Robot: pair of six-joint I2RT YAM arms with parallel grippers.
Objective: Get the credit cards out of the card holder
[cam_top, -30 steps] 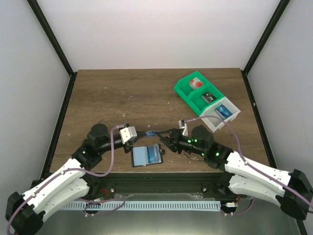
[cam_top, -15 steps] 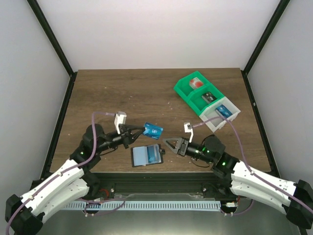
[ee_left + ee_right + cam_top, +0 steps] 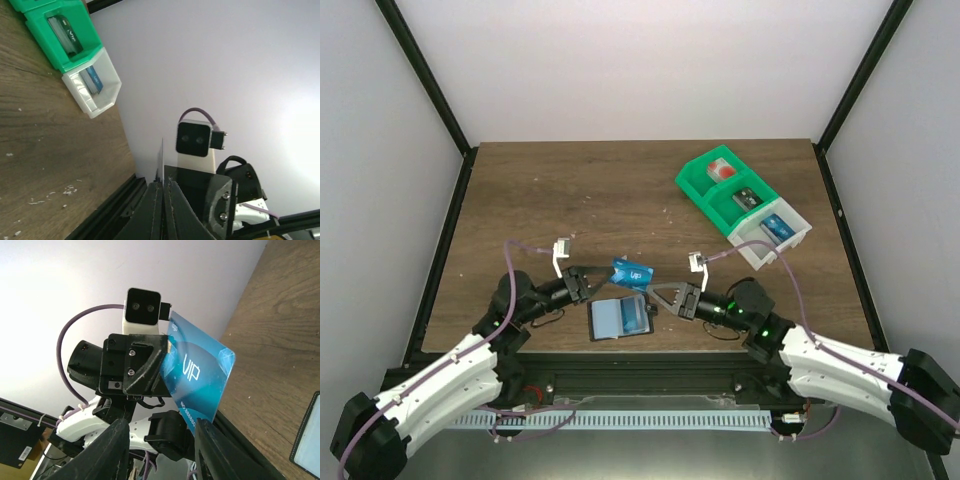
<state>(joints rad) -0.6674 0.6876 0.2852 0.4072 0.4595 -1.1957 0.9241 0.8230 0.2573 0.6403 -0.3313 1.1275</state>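
Where walls (image 3: 640,60) rise white, wood tbl (image 3: 570,190).

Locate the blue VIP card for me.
Top view, near centre: the card is pinched in the left gripper, in the air just beyond the open wallet, with the open right gripper facing it from the right.

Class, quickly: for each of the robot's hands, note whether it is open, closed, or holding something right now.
Left hand: closed on a blue credit card.
Right hand: open, holding nothing.
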